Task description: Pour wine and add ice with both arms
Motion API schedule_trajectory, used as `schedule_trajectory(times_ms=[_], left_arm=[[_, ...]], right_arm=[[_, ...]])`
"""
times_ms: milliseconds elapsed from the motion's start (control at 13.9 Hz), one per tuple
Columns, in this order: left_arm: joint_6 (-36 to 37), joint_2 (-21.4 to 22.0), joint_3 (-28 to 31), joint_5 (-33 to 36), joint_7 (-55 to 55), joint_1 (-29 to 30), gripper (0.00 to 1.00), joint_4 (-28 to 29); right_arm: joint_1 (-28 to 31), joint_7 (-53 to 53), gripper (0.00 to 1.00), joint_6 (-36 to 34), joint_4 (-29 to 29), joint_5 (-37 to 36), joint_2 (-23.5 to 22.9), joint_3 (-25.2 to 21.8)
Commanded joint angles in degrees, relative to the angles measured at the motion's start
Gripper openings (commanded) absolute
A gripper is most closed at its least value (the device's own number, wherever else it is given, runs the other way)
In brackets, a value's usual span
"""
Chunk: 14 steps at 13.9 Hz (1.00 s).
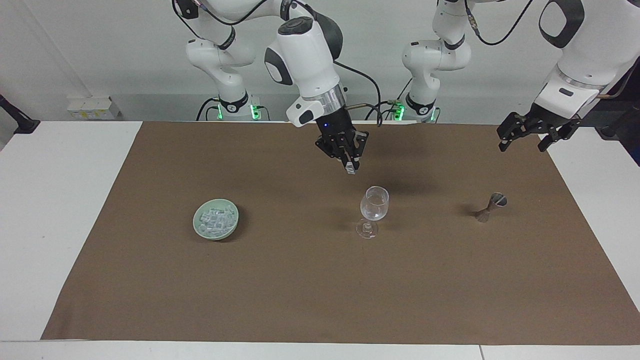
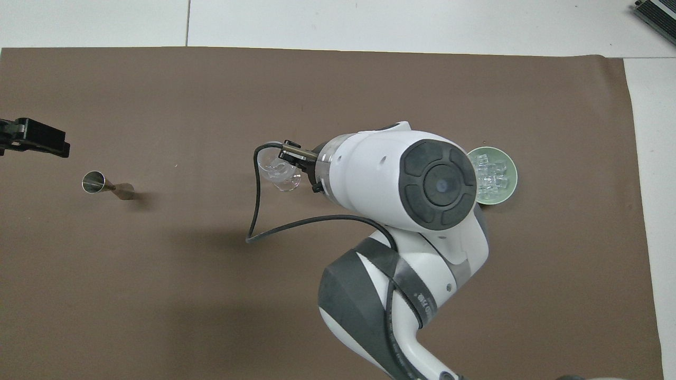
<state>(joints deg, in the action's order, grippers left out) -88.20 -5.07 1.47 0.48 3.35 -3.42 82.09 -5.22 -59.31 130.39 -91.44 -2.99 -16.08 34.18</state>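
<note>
The ice [image 1: 215, 219] is heaped in a pale green bowl [image 1: 196, 224] toward the right arm's end of the brown mat; it also shows in the overhead view [image 2: 491, 177]. A clear stemmed glass [image 1: 374, 206] stands upright mid-mat. My right gripper [image 1: 351, 167] is shut on one ice cube [image 1: 352, 171], in the air just above and beside the glass's rim. In the overhead view this gripper [image 2: 289, 154] overlaps the glass [image 2: 272, 168]. My left gripper [image 1: 522, 144] is open and empty, raised above the mat's edge near a metal jigger [image 1: 490, 206].
The jigger [image 2: 105, 184] stands on the mat toward the left arm's end. The brown mat [image 1: 320, 290] covers most of the white table. The right arm's body hides part of the mat between glass and bowl in the overhead view.
</note>
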Motion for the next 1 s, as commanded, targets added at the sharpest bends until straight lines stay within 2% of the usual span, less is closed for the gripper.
schedule_trajectory(times_ms=[0, 143, 502, 932], left_arm=[[-1.4, 0.4, -0.2, 0.7, 0.9, -0.4, 1.0, -0.4], [-1.4, 0.4, -0.3, 0.6, 0.9, -0.4, 1.0, -0.3], [-1.2, 0.5, -0.2, -0.5, 1.1, -0.1, 1.0, -0.3], [-0.5, 1.0, 0.2, -0.6, 1.1, 0.1, 1.0, -0.3]], right_arm=[[-0.8, -6.0, 0.0, 0.5, 8.3, -7.4, -7.8, 3.1], [-1.6, -7.2, 0.0, 0.7, 10.5, -10.4, -10.5, 3.2], [-3.7, -10.4, 0.0, 3.2, 10.7, -15.2, -13.8, 3.2], [-4.8, -11.5, 0.0, 3.2, 10.3, -17.8, -15.0, 3.2]])
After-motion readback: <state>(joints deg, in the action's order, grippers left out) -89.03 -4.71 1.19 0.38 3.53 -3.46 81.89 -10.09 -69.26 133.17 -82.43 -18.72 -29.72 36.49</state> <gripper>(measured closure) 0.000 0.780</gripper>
